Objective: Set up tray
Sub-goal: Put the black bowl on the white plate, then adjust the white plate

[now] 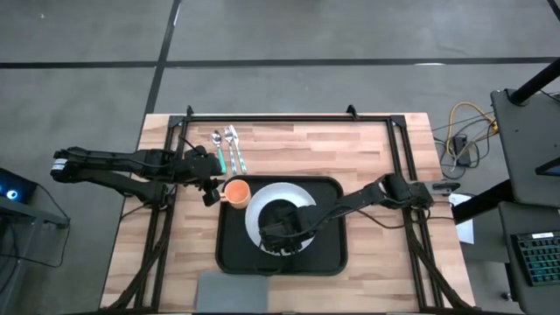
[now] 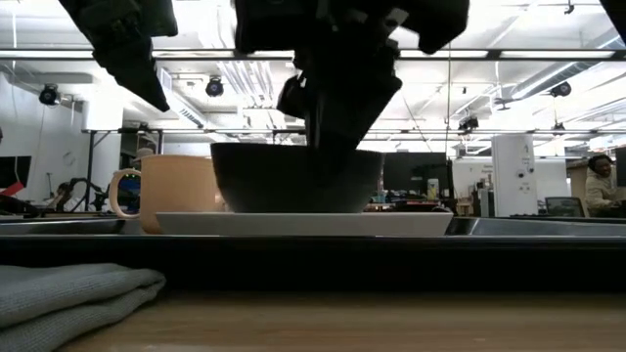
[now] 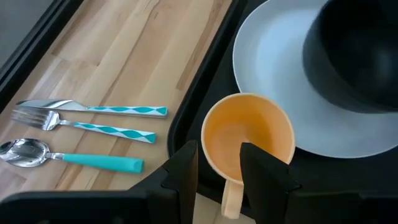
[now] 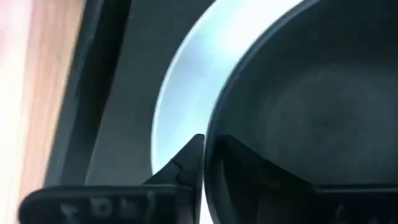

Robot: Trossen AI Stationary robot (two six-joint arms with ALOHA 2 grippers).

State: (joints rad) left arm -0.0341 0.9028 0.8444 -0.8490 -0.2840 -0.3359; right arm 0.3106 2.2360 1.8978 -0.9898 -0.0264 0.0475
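Note:
The black tray (image 1: 232,254) lies mid-table. A white plate (image 1: 302,197) rests flat on it, and a black bowl (image 1: 280,214) stands on the plate. My right gripper (image 4: 211,140) comes down over the bowl's near rim and is shut on it. An orange mug (image 3: 249,134) stands upright on the tray's far left corner, beside the plate. My left gripper (image 3: 219,155) hovers open just above the mug's handle (image 3: 231,196). The low view shows a gap between its fingertips (image 2: 156,98) and the mug (image 2: 176,191). My right gripper pinches the bowl's wall at the rim (image 4: 210,155), one finger inside the bowl and one outside. The fingers point steeply down from above. The bowl (image 2: 293,181) sits upright with its base on the plate (image 2: 303,223).
A knife, fork and spoon with teal handles (image 1: 226,149) lie on the bare wood past the tray's far left corner. A folded grey napkin (image 1: 232,293) lies at the table's near edge. A black frame rail (image 1: 289,116) runs along the far side.

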